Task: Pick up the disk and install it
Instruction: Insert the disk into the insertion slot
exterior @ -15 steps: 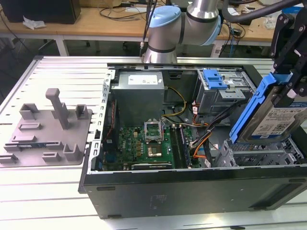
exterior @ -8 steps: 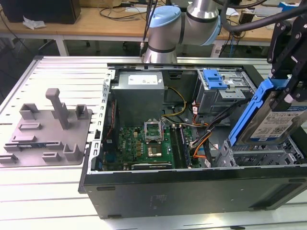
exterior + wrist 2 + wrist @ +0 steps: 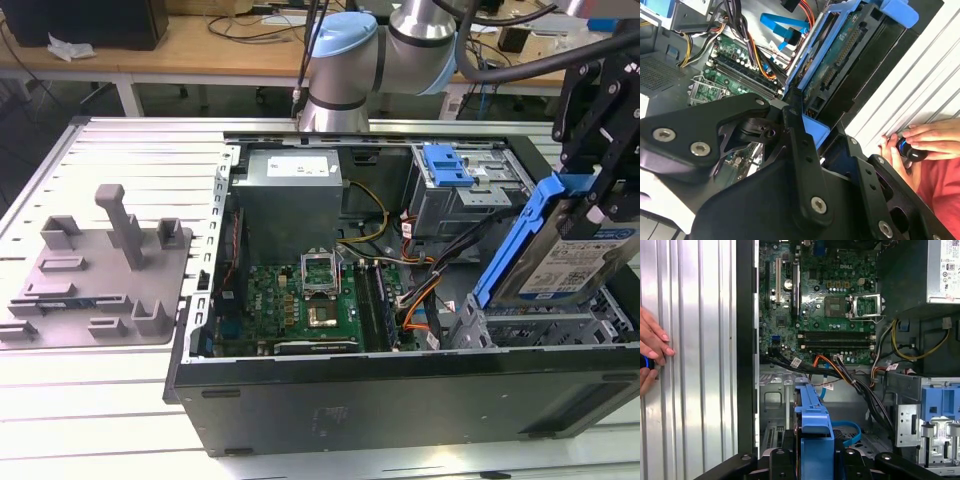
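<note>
Your gripper (image 3: 598,205) is clamped on the disk (image 3: 575,265), pinching its blue carrier (image 3: 515,245) at one end. That, I judge, leaves the drive's length free, tilted over the drive bay (image 3: 520,325) just beneath. Beyond the gripper, cables (image 3: 420,290) and the motherboard (image 3: 300,305) lie well apart from it. Farthest off sits the power supply (image 3: 290,195).

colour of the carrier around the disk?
Bright blue carrier framing the silver disk; clearest in the exterior view.
</note>
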`<state>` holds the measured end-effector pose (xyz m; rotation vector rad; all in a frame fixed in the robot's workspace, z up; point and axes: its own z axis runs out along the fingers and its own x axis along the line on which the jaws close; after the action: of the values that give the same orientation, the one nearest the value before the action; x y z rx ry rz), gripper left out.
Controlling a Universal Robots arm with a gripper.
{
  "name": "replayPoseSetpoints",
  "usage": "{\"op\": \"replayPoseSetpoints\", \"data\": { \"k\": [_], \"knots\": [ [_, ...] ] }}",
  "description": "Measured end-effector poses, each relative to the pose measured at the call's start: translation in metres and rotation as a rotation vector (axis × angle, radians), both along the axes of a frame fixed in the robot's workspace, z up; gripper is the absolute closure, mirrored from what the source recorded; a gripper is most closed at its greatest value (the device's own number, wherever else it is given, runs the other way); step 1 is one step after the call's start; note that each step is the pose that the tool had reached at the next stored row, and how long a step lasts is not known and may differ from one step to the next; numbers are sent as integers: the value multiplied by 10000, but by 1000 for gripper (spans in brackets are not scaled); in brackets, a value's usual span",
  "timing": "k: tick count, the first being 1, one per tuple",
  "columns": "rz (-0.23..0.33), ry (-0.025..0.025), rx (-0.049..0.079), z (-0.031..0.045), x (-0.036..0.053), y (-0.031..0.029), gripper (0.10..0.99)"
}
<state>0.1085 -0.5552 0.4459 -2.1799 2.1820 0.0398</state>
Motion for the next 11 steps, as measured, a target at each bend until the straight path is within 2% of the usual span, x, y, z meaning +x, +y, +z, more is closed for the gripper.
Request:
{"op": "replayPoseSetpoints", "data": {
  "k": [8,11],
  "knots": [
    [-34,4,5,-47,5,-22,718],
    [-94,40,6,-49,5,-29,718]
  ]
}}
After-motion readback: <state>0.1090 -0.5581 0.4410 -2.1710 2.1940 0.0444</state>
